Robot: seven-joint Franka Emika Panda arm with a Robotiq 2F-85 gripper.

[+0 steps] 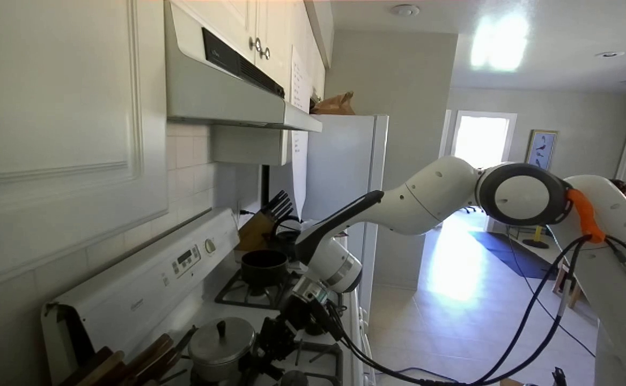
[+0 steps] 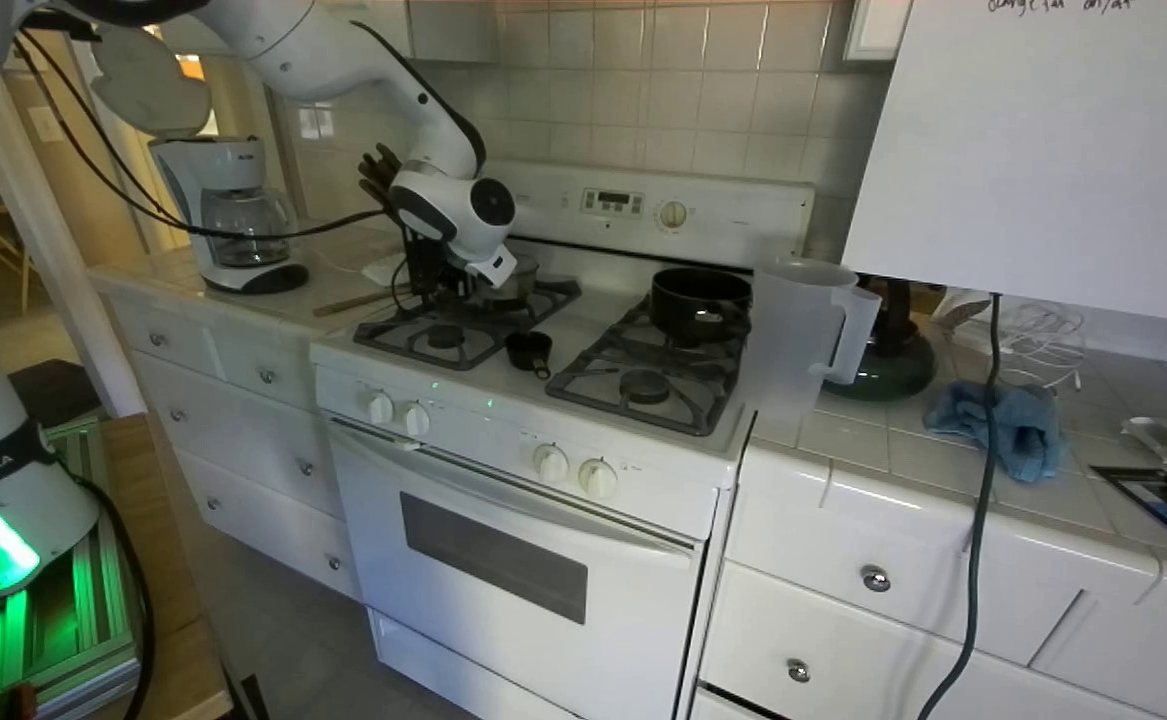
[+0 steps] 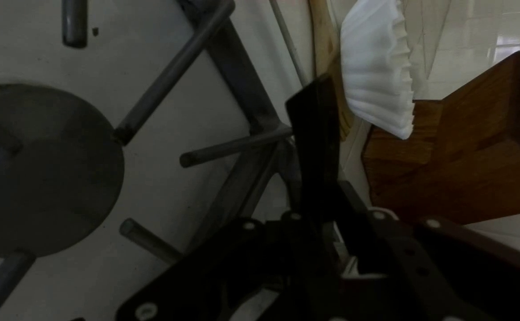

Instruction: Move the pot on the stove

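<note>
OK so the silver pot (image 1: 219, 351) is on the stove (image 2: 483, 436), at the back of the left-hand grate (image 2: 413, 351) as seen in an exterior view, lid (image 1: 232, 335) on, so whatever's in it is hidden. The gripper (image 1: 263, 351) is right beside the pot, but it's black on black there, wrist view included, and I honestly can't tell whether it's spread, together or clamped on something. The right-hand grate (image 2: 628, 412) has an open-topped black pot (image 2: 698, 308) at the back, too dark inside to read (same deal with the small black pan (image 2: 527, 350) between the grates). Frosted pitcher (image 2: 791, 335) stands by the stove, too cloudy to see into. Coffee maker (image 2: 231, 180) has its glass carafe (image 2: 243, 228) slotted in, and the knife block (image 1: 255, 230) holds black-handled knives (image 1: 279, 205).
</note>
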